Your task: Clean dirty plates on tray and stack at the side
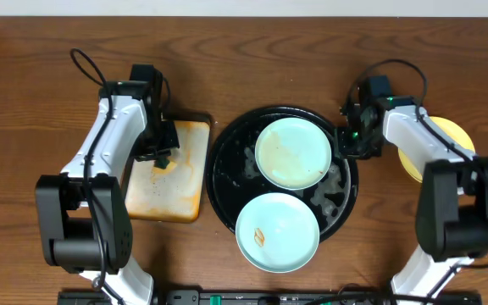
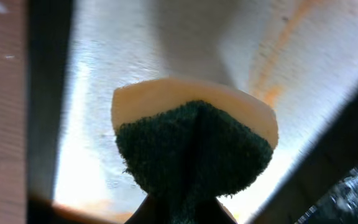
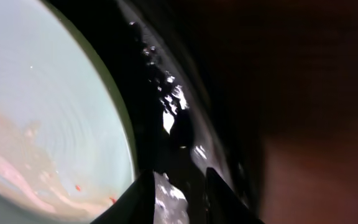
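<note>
Nearest you, a mint plate (image 1: 278, 231) with an orange smear overhangs the near rim of the black tray (image 1: 227, 182). Behind it, a second mint plate (image 1: 292, 152), streaked, lies in the tray. Your right claw (image 1: 348, 142) is at the tray's right rim, tips slightly spread, pinching nothing. That arm half hides the yellow plate (image 1: 451, 134) by the right edge of the surface (image 1: 252, 59). Your left claw (image 1: 163, 159) pinches a sponge (image 2: 191, 143) over the stained cream tray (image 1: 185, 191).

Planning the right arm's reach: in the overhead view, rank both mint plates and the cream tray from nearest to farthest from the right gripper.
1. The upper mint plate, just left of the right gripper, on the black tray.
2. The lower mint plate, at that tray's front rim.
3. The cream tray, far left.
</note>
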